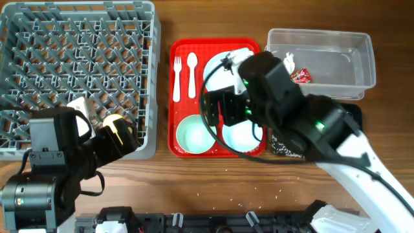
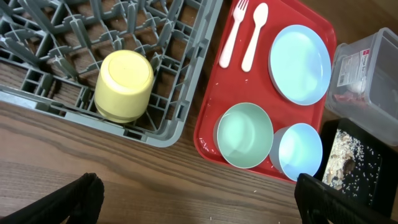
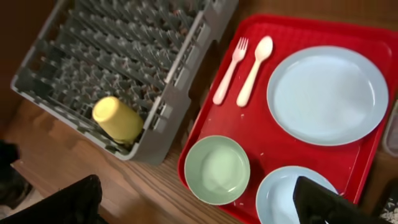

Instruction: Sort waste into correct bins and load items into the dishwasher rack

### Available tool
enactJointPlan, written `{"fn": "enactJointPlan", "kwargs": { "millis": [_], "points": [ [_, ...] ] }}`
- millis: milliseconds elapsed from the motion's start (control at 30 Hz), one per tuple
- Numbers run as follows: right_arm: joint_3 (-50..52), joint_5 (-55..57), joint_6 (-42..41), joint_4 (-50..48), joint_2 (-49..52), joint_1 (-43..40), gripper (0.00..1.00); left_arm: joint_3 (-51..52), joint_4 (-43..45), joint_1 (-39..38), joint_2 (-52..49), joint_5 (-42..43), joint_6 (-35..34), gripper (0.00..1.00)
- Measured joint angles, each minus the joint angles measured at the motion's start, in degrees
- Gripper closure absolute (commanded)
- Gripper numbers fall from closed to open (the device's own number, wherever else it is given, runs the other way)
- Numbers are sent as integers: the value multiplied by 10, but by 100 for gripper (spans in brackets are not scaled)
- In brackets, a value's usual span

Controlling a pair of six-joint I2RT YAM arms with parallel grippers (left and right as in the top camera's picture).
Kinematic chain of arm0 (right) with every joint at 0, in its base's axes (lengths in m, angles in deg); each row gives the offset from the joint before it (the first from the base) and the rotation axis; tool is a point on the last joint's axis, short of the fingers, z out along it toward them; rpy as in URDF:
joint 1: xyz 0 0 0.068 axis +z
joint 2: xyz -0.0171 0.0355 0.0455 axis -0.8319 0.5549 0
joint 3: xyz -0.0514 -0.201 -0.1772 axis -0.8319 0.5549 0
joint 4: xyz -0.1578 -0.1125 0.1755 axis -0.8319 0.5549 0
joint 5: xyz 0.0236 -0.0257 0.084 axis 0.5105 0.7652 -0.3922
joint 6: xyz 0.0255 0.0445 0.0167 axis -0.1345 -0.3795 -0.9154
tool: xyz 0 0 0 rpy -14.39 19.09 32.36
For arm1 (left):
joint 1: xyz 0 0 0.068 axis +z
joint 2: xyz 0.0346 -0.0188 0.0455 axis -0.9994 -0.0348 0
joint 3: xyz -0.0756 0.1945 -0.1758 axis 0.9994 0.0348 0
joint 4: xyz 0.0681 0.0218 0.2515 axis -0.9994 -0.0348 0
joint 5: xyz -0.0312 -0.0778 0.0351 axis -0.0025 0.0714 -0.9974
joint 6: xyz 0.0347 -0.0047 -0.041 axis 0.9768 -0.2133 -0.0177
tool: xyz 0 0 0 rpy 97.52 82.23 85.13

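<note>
The yellow cup [image 2: 124, 84] stands upside down in the grey rack's [image 2: 155, 37] front right corner. On the red tray sit the white fork [image 2: 233, 31], spoon [image 2: 255, 34], plate [image 2: 300, 62], green bowl [image 2: 244, 135] and blue bowl [image 2: 300, 151]. The clear tub [image 1: 336, 48] holds the red wrapper [image 1: 300, 76] and a white napkin [image 1: 289, 59]. The black tray [image 2: 373, 155] holds rice scraps [image 2: 345, 162]. My left gripper [image 2: 199, 205] is open and empty over the rack's front right corner. My right gripper [image 3: 199, 208] is open and empty above the plate's front edge.
The red tray [image 1: 181, 48] lies between the rack and the tub. My right arm [image 1: 304, 123] crosses the black tray and hides part of the plate. Loose rice grains [image 1: 275, 188] dot the table's front.
</note>
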Motion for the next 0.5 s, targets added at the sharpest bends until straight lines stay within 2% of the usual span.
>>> {"fn": "enactJointPlan", "kwargs": {
  "millis": [100,200,300,333,400,500],
  "points": [
    [0,-10,-29,8,-38,0,1,0,0,0,0,0,0,0],
    [0,-18,-85,26,-32,0,0,0,0,0,0,0,0,0],
    [-1,-7,-86,73,-30,0,0,0,0,0,0,0,0,0],
    [0,8,-72,67,-35,0,0,0,0,0,0,0,0,0],
    [12,39,9,-13,-77,-5,0,0,0,0,0,0,0,0],
    [93,46,123,-137,-200,-59,0,0,0,0,0,0,0,0]
  ]
}}
